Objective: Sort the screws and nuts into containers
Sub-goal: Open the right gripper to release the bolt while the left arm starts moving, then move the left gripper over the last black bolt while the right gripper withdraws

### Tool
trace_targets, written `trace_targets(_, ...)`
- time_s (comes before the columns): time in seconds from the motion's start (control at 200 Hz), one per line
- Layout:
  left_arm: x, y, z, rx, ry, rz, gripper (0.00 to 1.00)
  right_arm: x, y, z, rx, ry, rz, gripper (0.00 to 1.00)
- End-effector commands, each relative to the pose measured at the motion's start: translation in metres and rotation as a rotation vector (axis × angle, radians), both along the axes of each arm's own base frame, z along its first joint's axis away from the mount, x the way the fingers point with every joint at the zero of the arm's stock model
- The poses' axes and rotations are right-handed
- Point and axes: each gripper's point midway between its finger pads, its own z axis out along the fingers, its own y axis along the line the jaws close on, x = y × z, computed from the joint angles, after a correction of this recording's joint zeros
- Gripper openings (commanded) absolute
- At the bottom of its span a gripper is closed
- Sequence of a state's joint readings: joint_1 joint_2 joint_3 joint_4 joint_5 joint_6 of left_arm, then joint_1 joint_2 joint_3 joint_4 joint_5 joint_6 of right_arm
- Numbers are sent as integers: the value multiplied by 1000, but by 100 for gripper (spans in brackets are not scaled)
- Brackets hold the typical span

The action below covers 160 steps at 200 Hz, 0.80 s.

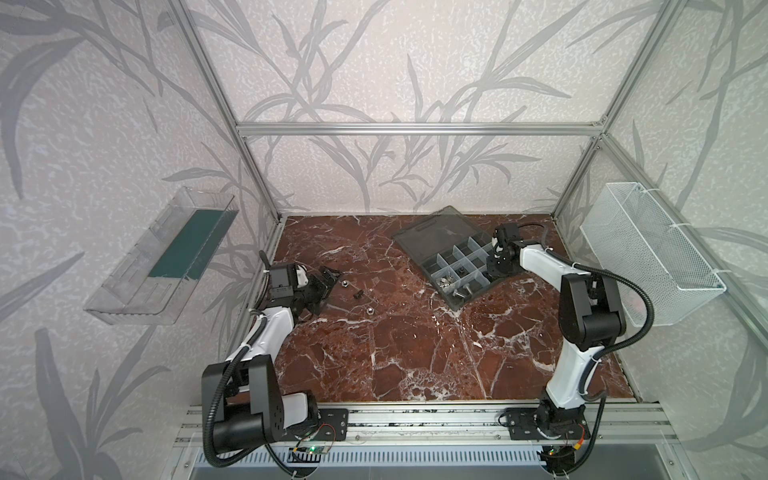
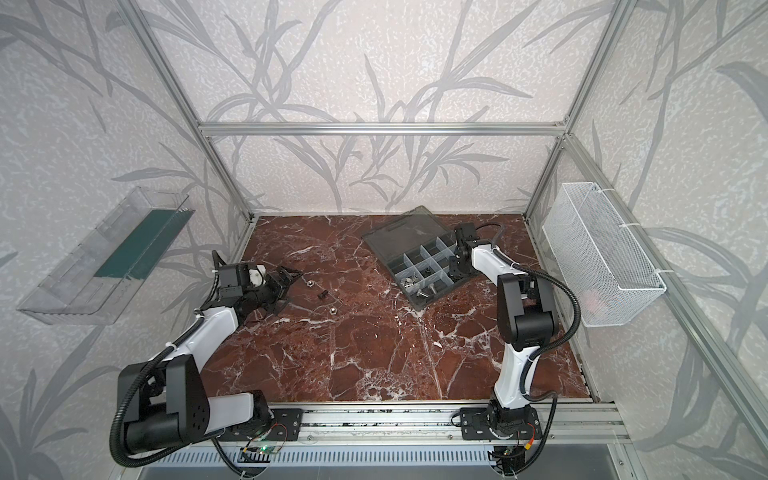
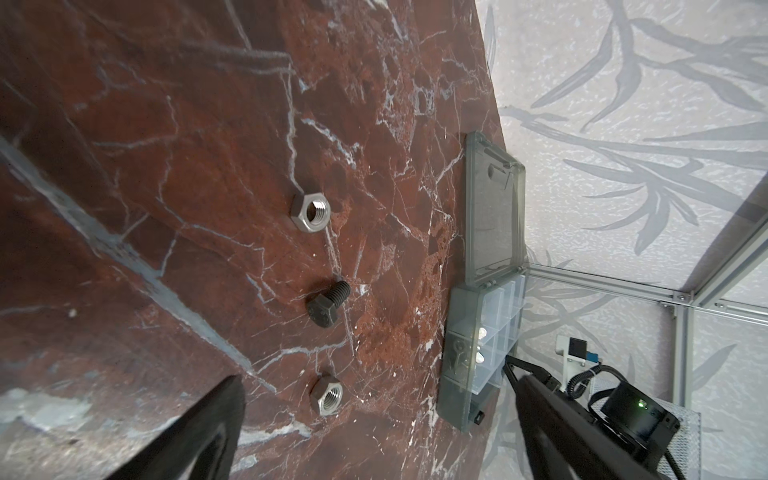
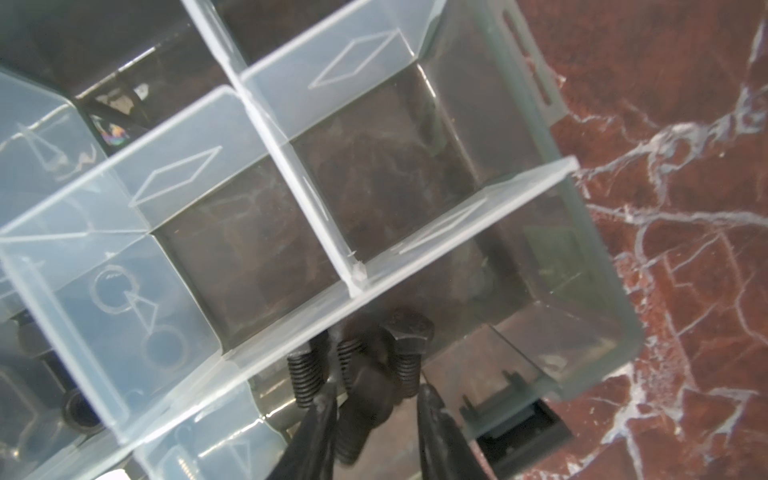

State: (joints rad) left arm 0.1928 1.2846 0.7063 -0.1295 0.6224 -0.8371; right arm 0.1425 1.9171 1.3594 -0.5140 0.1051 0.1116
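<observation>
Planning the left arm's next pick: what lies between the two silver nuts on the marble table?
A black screw lies on its side between the far nut and the near nut, touching neither; the left wrist view shows it clearly.

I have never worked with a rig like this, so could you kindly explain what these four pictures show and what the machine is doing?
These are two robot arms mounted at the front edge of a marble table. Each ends in a two-fingered gripper. Two pictures look down on the whole scene from above, and the other two come from a camera on each arm's wrist. On the table lie two silver nuts and a black screw. The left gripper is wide open beside them and holds nothing. The right gripper hangs over a grey organiser box whose lid lies open. Its jaws stand slightly apart over black screws in one compartment, and nothing looks clamped.
</observation>
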Motion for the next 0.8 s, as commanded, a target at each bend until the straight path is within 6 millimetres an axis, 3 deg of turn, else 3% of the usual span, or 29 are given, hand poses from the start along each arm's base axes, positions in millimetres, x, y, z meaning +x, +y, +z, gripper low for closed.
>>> trace_targets(0.0, -2, 14, 10, 111, 0, 9, 100, 2, -3, 11, -11, -10, -2, 42)
trace_targets(0.115, 1, 20, 14, 155, 1, 14, 100, 2, -2, 19, -5, -23, 6, 51)
trace_targets(0.28, 6, 28, 13, 189, -6, 40, 99, -1, 9, 45, 53, -80, 51, 57)
trace_targets(0.535, 19, 40, 3, 249, -6, 76, 92, -11, 32, 107, 194, -237, 126, 60)
trace_targets(0.795, 42, 37, -3, 251, -34, 54, 94, -31, 59, 141, 363, -342, 196, 63)
